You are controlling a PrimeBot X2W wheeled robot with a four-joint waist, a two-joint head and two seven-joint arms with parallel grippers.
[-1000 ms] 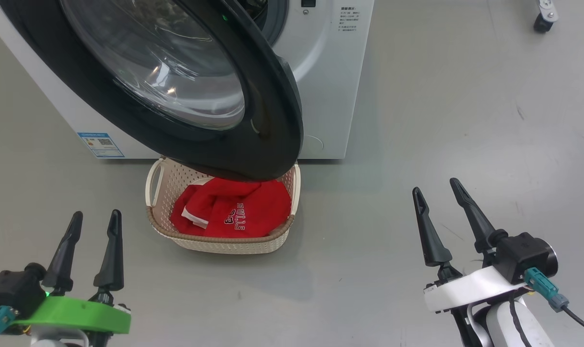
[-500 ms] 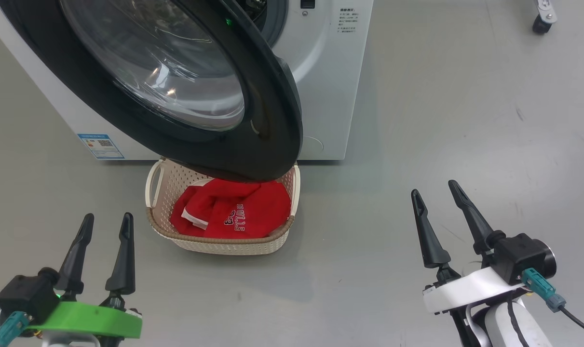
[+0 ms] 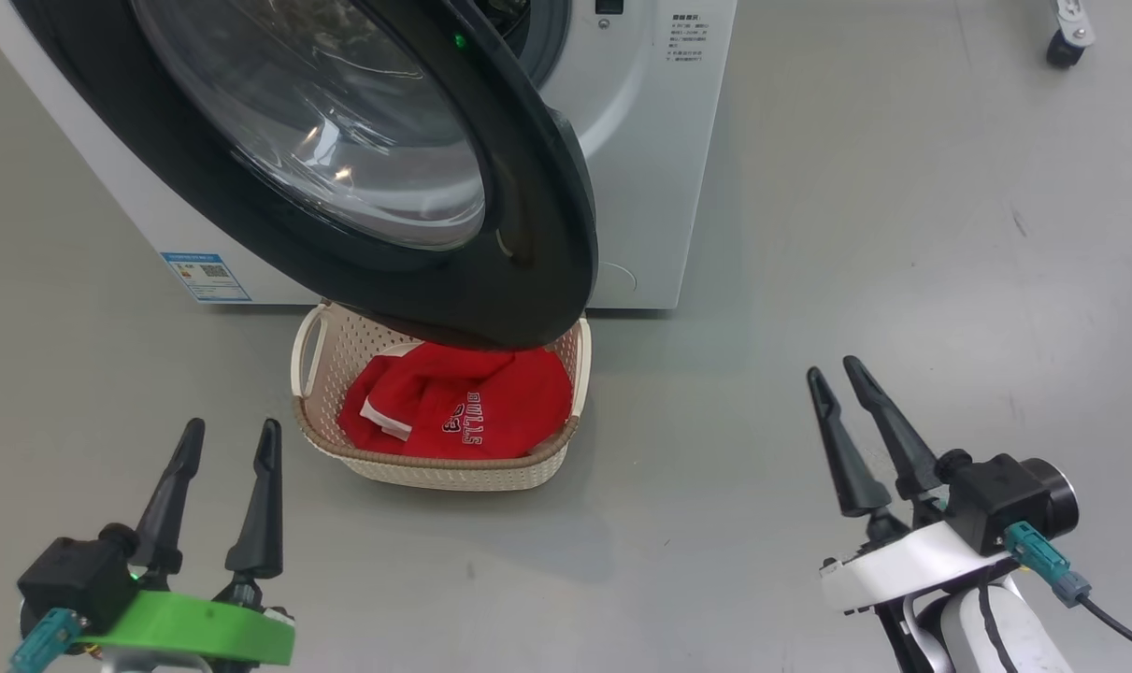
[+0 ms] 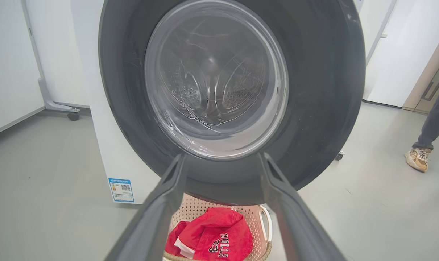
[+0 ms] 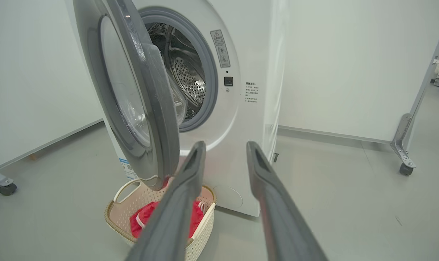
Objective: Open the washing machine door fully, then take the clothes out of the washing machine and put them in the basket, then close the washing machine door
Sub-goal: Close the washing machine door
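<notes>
The clothes lie in the basket, so shutting the door looks next. The left gripper and right gripper are open and empty; one must push.

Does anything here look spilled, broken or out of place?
Nothing much. The washing machine door hangs open over the back of the basket, and the red clothes lie inside it, none on the floor.
</notes>
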